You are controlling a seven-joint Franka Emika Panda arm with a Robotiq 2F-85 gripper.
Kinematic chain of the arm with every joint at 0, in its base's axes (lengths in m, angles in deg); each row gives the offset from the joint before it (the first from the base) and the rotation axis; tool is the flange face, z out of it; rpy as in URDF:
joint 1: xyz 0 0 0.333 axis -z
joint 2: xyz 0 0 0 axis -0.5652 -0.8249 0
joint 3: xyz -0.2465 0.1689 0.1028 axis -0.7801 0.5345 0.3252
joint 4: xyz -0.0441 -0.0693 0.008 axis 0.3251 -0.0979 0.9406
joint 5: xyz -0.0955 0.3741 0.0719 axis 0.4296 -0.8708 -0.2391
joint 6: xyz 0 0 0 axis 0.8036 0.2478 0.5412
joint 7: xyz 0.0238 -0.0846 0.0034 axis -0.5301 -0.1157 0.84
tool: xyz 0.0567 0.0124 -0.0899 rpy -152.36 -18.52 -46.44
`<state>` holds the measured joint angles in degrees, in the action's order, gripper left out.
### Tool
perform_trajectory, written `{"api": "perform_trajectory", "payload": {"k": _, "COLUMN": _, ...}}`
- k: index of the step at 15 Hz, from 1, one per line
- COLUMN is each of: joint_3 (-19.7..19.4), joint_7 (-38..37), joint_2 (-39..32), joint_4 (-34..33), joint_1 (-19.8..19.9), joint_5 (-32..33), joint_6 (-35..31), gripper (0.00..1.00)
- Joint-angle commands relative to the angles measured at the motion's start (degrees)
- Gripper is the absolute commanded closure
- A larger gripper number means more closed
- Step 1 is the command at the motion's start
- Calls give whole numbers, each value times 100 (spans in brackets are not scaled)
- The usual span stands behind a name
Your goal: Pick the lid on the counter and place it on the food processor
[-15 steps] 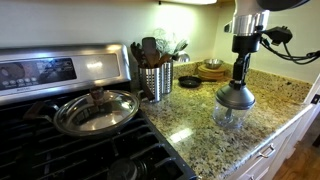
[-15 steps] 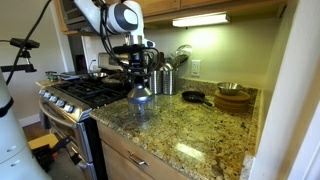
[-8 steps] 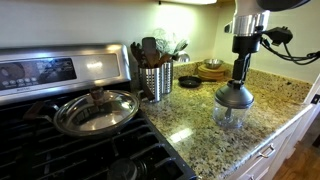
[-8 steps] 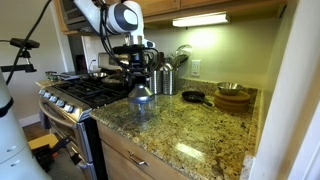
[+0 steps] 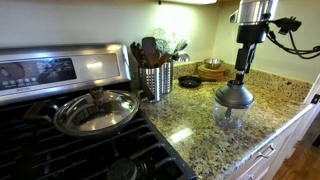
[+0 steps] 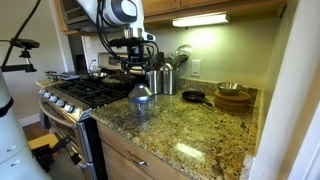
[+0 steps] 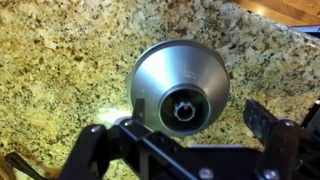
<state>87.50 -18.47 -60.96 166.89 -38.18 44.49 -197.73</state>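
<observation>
The silvery-grey domed lid [image 5: 235, 96] sits on top of the small clear food processor [image 5: 232, 116] on the granite counter, and shows in both exterior views [image 6: 141, 96]. My gripper [image 5: 241, 74] hangs just above the lid's knob, open, with nothing between its fingers. In the wrist view the lid [image 7: 180, 80] fills the middle and hides the jar under it. The gripper [image 7: 172, 122] spreads its dark fingers [image 7: 262, 118] wide on either side of the knob, clear of it.
A frying pan with a glass lid [image 5: 95, 110] rests on the stove. Two steel utensil canisters [image 5: 155, 80], a small black dish [image 5: 188, 82] and a steel bowl on round wooden boards [image 5: 212, 70] stand behind the jar. The counter's front edge [image 5: 262, 146] is close by.
The jaws have opened and let go of the lid, which stays on the jar. The gripper has risen a little above it.
</observation>
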Motion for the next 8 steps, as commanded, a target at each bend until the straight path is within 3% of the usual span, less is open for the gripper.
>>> {"api": "perform_trajectory", "payload": {"k": 1, "joint_3": -192, "joint_7": 280, "joint_2": 560, "joint_4": 223, "joint_1": -16, "joint_5": -368, "joint_6": 190, "gripper": 0}}
{"api": "perform_trajectory", "payload": {"k": 8, "joint_3": -169, "joint_7": 147, "joint_2": 318, "joint_4": 40, "joint_1": -27, "joint_5": -286, "joint_6": 86, "gripper": 0}}
